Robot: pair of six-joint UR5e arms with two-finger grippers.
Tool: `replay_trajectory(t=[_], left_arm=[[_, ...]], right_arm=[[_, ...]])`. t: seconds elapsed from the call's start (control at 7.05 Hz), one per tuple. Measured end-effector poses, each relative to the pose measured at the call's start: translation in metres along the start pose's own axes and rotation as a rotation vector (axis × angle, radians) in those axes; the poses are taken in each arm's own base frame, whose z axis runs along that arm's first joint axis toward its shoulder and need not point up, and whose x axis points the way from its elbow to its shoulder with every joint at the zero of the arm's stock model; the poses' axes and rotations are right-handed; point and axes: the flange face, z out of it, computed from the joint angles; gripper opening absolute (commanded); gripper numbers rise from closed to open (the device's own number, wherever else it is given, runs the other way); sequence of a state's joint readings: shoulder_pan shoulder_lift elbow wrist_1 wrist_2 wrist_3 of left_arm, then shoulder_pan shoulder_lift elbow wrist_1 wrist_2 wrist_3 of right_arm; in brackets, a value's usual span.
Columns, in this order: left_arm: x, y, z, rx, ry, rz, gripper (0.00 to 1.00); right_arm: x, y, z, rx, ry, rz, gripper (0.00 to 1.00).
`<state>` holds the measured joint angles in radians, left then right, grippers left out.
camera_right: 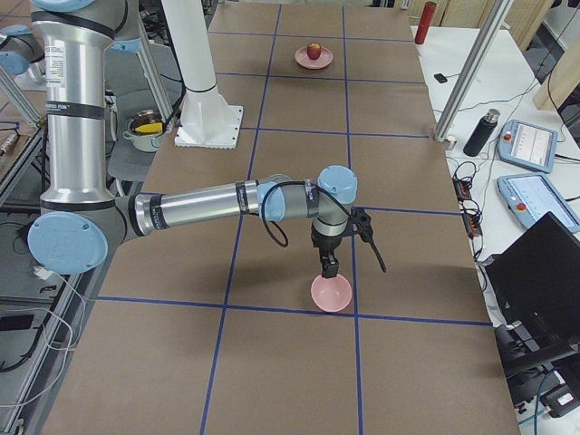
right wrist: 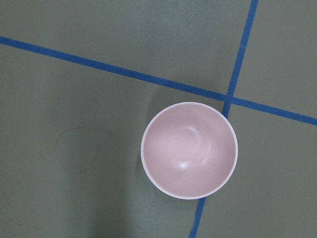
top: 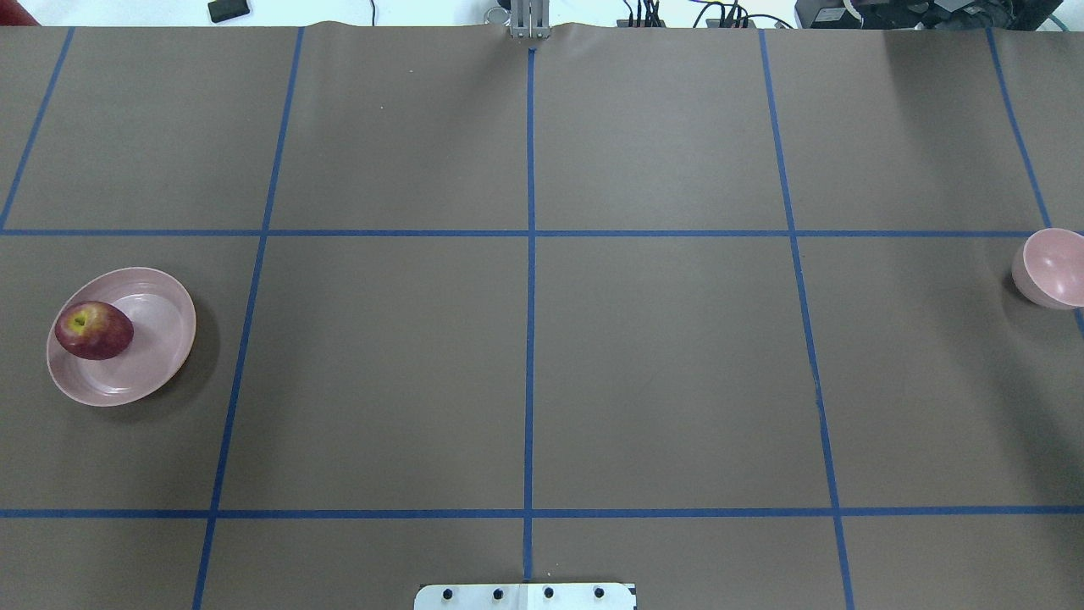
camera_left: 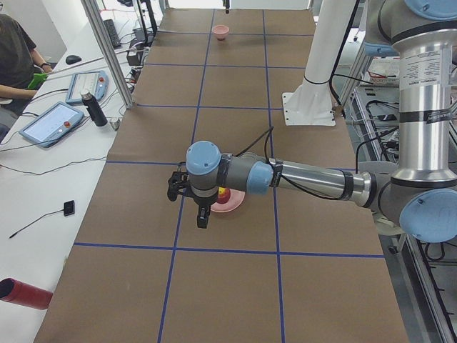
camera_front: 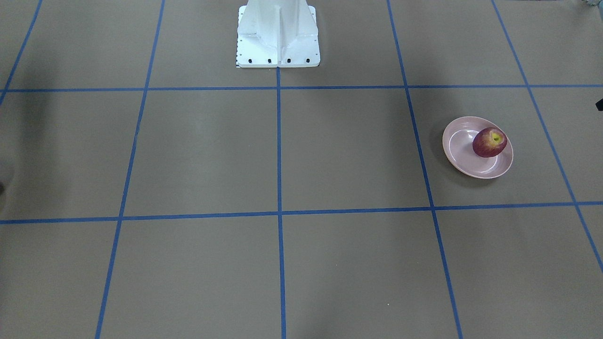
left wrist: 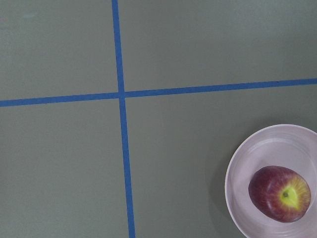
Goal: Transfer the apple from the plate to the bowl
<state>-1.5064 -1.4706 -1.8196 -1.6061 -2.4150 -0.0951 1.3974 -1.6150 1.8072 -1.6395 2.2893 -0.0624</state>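
Note:
The dark red apple (camera_front: 490,142) lies on the pale pink plate (camera_front: 471,165) at the table's left end, toward the plate's outer side (top: 93,330). The small pink bowl (top: 1054,267) stands empty at the far right end. In the exterior left view my left gripper (camera_left: 203,216) hangs above the table beside the plate (camera_left: 230,207); I cannot tell whether it is open or shut. In the exterior right view my right gripper (camera_right: 328,267) hangs well above the bowl (camera_right: 331,294); I cannot tell its state either. The wrist views show the apple (left wrist: 280,193) and the bowl (right wrist: 188,148), but no fingers.
The white robot pedestal (camera_front: 278,37) stands at the table's middle rear edge. Blue tape lines (top: 530,296) divide the brown table into squares. A side bench holds tablets (camera_left: 51,123), a dark bottle (camera_left: 93,108) and a red cylinder (camera_left: 25,294); an operator (camera_left: 14,57) sits there.

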Motion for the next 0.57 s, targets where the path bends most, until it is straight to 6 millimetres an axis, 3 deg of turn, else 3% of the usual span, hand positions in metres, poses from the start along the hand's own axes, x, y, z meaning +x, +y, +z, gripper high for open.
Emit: replay_trajectory(t=[0.57], left_arm=[[0.000,0.000,0.000,0.001,0.000,-0.010,0.98]], right_arm=[[0.019,-0.004,0.034,-0.058,-0.003,0.025,1.00]])
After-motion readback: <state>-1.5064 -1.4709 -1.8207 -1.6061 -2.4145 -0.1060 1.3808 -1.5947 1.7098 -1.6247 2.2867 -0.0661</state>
